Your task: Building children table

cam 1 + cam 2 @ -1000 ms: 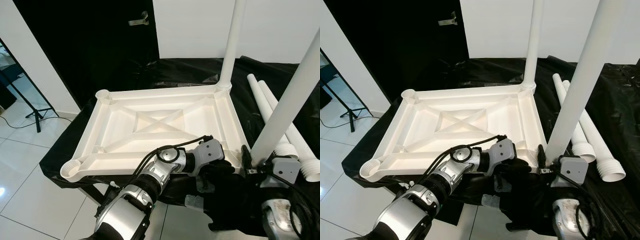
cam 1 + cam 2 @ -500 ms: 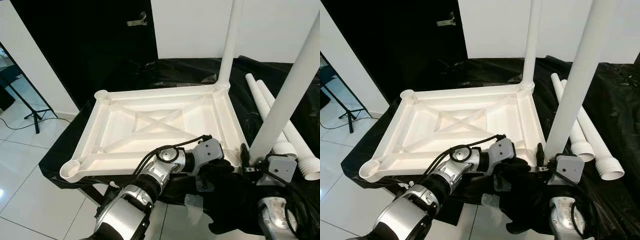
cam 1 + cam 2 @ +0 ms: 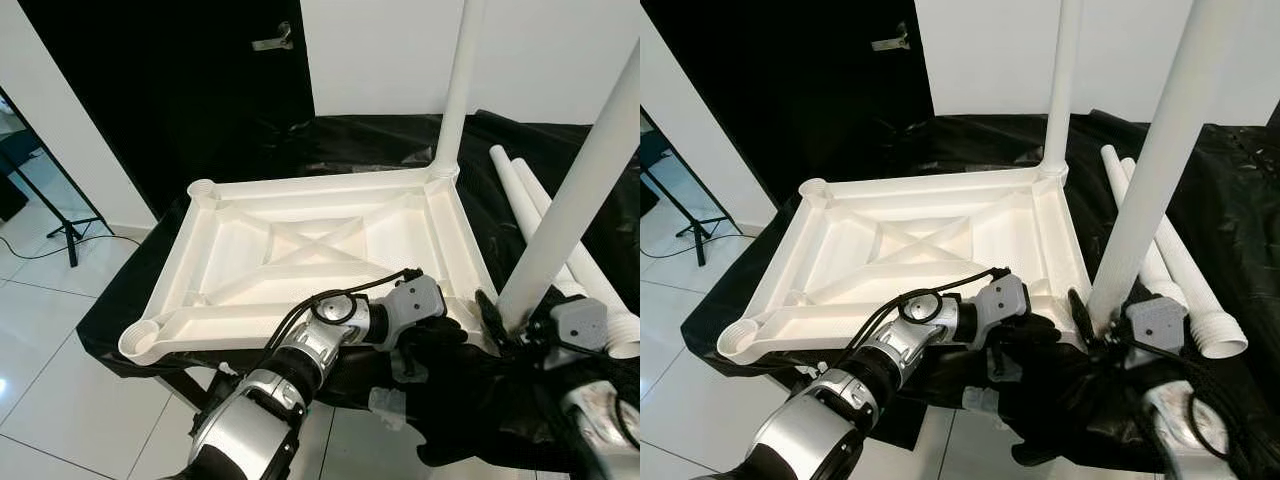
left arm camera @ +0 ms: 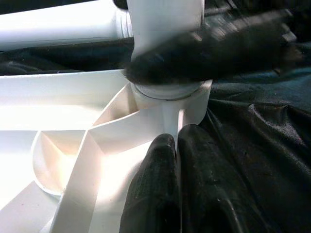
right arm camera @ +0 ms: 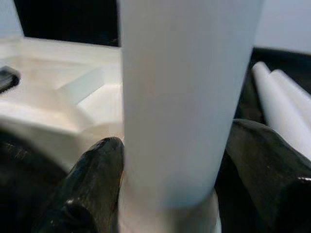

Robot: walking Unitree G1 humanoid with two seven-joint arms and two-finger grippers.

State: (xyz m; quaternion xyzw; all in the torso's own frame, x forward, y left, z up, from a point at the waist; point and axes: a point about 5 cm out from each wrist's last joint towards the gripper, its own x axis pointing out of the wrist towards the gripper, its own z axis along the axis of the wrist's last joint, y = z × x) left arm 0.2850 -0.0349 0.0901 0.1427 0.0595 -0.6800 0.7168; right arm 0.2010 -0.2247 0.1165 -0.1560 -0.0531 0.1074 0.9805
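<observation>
Clearly, in the left eye view the white tabletop (image 3: 320,255) lies upside down on a desk under black cloth (image 3: 350,150), so its corner sockets face up for the legs. One fitted leg (image 3: 455,90) stands in the far right corner, and two spare legs (image 3: 530,200) lie on the cloth beside it. The right end effector (image 3: 505,325) pinches the near leg (image 3: 575,200) low at the near right corner, probably to seat it in the socket. In the left wrist view, the left end effector (image 4: 177,189) has its fingers pressed together against the tabletop corner, seemingly to steady it; that arm reaches across with a bent elbow. In the right wrist view, black fingers (image 5: 90,182) sit on both sides of this leg.
</observation>
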